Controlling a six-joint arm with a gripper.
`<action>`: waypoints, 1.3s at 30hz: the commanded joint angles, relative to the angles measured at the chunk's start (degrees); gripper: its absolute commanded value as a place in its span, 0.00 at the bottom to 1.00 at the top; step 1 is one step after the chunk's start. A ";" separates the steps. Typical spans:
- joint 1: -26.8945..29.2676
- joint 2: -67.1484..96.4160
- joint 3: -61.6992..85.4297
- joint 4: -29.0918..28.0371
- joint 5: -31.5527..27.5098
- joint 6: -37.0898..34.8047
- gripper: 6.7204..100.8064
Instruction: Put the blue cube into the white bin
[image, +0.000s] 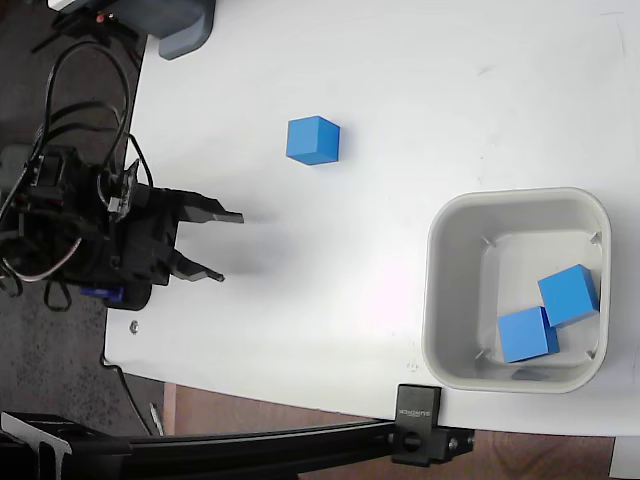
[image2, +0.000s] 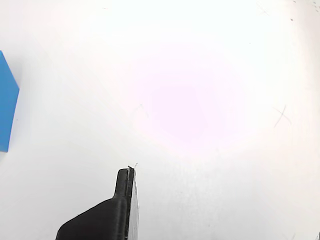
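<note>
One blue cube rests alone on the white table, up and right of my gripper. The gripper is at the table's left side, open, with nothing between its black fingers. The white bin stands at the right and holds two more blue cubes side by side. In the wrist view one black fingertip shows at the bottom, and a blue cube's edge cuts in at the left border.
A grey base sits at the table's top left corner. Cables loop off the left edge by the arm. A black clamp grips the front edge below the bin.
</note>
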 joint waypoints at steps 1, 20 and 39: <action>0.44 1.32 -1.41 -0.97 -0.97 -0.53 0.99; 6.50 -4.04 -11.60 -0.97 -8.61 -0.44 0.99; -18.72 -53.79 -43.77 -4.57 9.93 24.70 0.96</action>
